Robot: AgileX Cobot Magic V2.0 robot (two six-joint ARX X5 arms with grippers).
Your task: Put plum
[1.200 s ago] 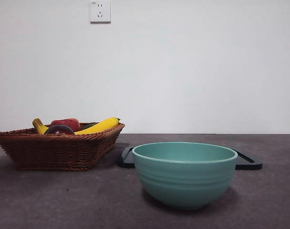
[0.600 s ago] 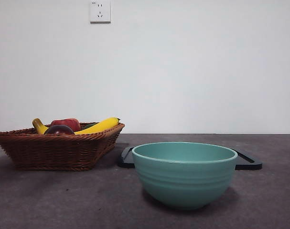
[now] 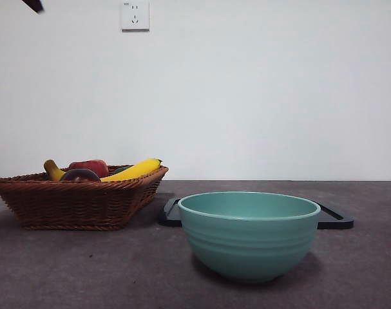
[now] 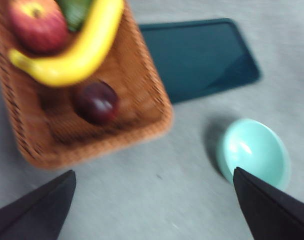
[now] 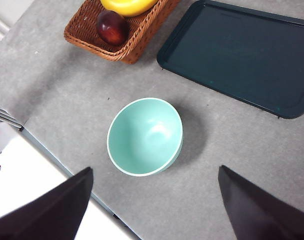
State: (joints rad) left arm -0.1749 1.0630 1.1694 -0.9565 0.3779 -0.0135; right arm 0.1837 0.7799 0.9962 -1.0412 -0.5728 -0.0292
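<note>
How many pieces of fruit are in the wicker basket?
4 show: the plum near the basket's front rim, a banana across the middle, a red apple and a green piece behind it. More may be hidden.

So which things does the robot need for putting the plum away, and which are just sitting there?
For the job:
- plum, in the basket
- left gripper, open, above the basket
- maybe the bowl, empty; the target is not clear

Just lying about:
- banana
- apple
- tray
- right gripper, open, high over the bowl
</note>
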